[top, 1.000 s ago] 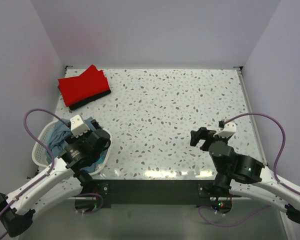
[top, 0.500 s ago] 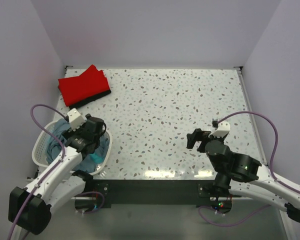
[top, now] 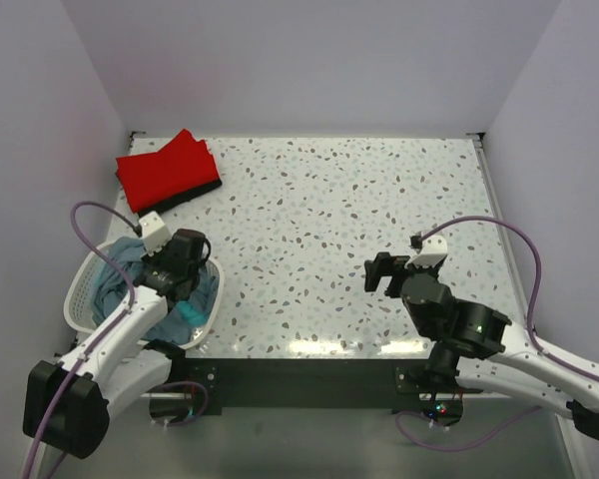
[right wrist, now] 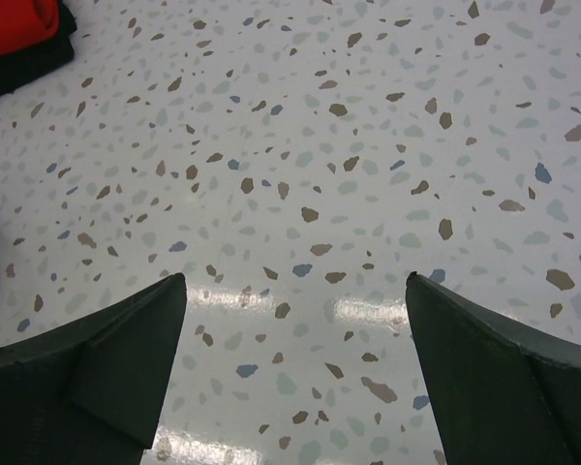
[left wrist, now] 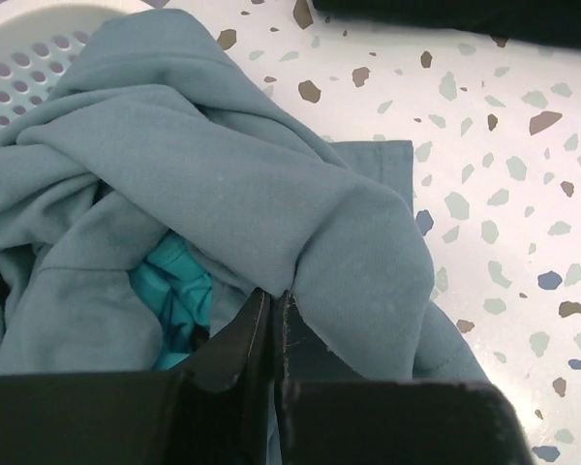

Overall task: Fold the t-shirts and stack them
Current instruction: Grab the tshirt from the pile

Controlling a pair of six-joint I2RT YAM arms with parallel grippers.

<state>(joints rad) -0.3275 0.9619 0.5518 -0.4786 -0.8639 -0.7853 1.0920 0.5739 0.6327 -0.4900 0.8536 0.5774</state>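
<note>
Two arms, one catch: left gripper (left wrist: pixel 273 300) pinches the grey-blue t-shirt (left wrist: pixel 223 184) heaped in the white lattice basket (left wrist: pixel 34 58) (teal t-shirt (left wrist: pixel 169 286) beneath); right gripper (right wrist: pixel 295 291) hangs wide open. Best lifted slowly, leaving teal behind.

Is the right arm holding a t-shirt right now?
No, the right gripper has its jaws wide apart with only the speckled table showing between them.

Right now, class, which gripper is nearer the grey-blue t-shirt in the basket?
Left. The left gripper is pinched shut on a fold of the grey-blue t-shirt in the white basket. The right gripper hangs open over the speckled table, far off on the robot's right.
</note>
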